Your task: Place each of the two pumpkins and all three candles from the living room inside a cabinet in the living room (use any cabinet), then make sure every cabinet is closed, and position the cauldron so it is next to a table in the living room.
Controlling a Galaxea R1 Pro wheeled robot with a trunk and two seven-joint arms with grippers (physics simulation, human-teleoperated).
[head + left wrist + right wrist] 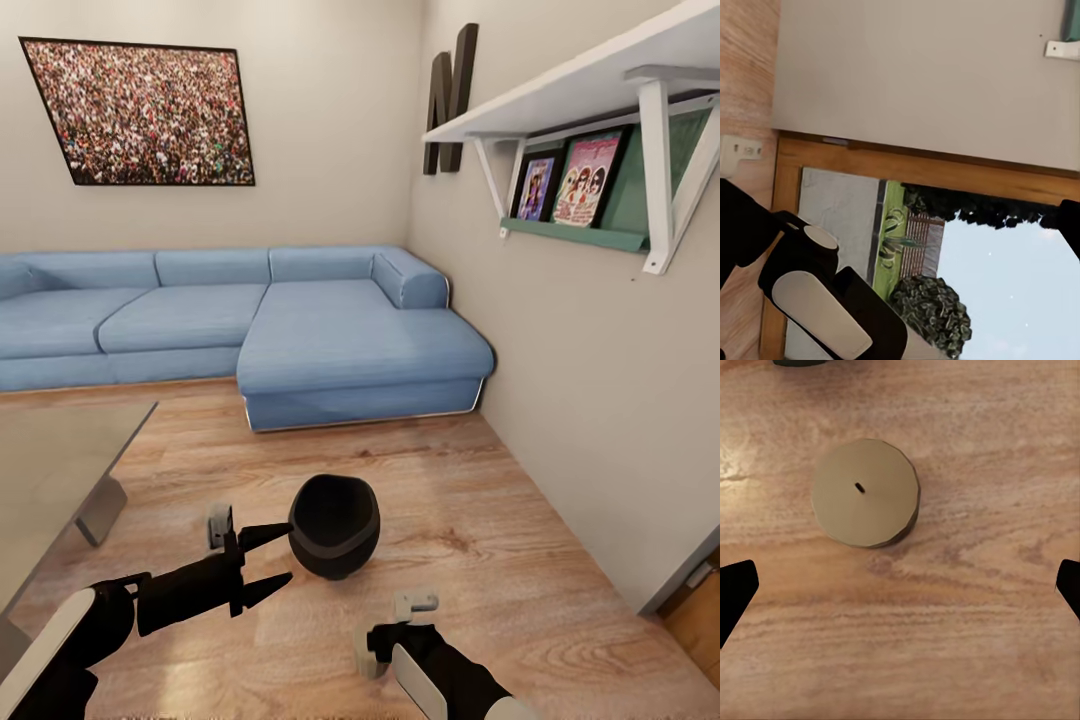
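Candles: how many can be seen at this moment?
1. A candle stands upright on the wooden floor, below the open right gripper in its wrist view. The others may be out of frame.

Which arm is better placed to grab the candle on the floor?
Right, probably. The right wrist view looks straight down on the candle standing on the wood floor, fingertips spread wide to either side. The left gripper is open beside the cauldron, pointing sideways.
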